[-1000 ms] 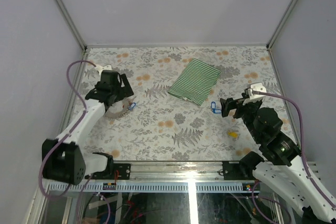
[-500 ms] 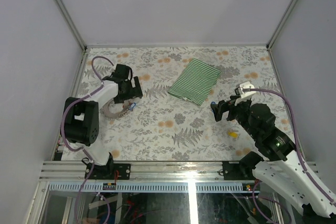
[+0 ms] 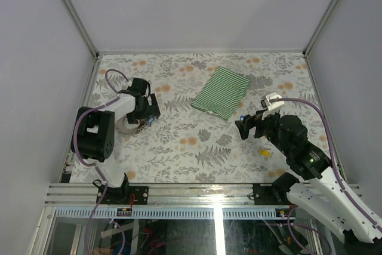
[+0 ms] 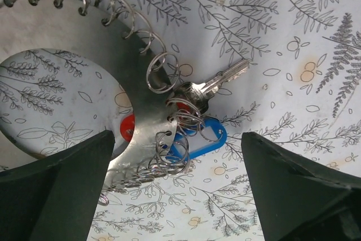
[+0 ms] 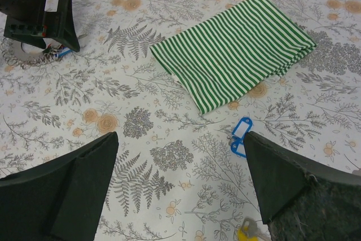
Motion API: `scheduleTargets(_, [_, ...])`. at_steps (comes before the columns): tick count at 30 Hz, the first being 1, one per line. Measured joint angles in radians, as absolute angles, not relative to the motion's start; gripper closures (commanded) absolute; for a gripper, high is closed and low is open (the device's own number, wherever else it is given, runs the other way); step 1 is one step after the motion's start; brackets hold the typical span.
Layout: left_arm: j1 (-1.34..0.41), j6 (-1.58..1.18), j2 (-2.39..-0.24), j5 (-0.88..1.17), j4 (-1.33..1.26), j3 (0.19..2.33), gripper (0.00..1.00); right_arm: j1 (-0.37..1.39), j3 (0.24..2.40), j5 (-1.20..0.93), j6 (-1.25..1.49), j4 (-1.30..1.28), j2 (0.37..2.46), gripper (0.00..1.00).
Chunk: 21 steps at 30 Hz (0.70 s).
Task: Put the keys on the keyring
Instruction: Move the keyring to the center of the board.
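The keyring [image 4: 148, 101] is a flat silvery ring edged with wire coils, lying at the left of the table [image 3: 128, 126]. On its coils hang a blue tag [image 4: 202, 137], a red tag [image 4: 127, 127] and a bare metal key [image 4: 219, 79]. My left gripper [image 4: 177, 159] hovers open just above them [image 3: 144, 110], touching nothing. Two more blue keys [image 5: 241, 136] lie below the cloth's corner, and a yellow one [image 5: 248, 233] lies nearer, also seen from above [image 3: 263, 153]. My right gripper [image 5: 181, 150] is open above the table, near the blue keys [image 3: 245, 126].
A folded green-and-white striped cloth [image 3: 221, 92] lies at the back middle of the flowered table [image 3: 197, 147]. Grey walls close in the left, back and right sides. The right wrist view shows the left gripper [image 5: 44, 14] far off over the keyring [image 5: 22, 56].
The left arm has come down, its gripper staying over the keyring. The right gripper has moved left and forward, now covering the blue keys from above. Both stay open.
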<state>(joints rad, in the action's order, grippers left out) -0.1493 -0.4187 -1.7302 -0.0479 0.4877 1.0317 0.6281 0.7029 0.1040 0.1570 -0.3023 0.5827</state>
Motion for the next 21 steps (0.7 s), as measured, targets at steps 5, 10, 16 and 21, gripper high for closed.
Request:
scheduleTargets(5, [-0.152, -0.433, -1.717, -0.047, 0.466, 1.002, 0.0, 0.628, 0.702, 0.087, 0.157, -0.302, 0.599, 0.01])
scheduleTargets(10, [-0.207, -0.45, -1.687, -0.064, 0.448, 0.963, 0.0, 0.628, 0.702, 0.084, 0.157, -0.302, 0.607, 0.01])
scheduleTargets(16, [-0.409, -0.505, -1.651, -0.076, 0.449, 0.926, 0.0, 0.628, 0.702, 0.07, 0.158, -0.294, 0.628, 0.01])
scheduleTargets(21, [-0.599, -0.591, -1.617, -0.088, 0.453, 0.894, 0.0, 0.628, 0.702, 0.059, 0.159, -0.294, 0.638, 0.01])
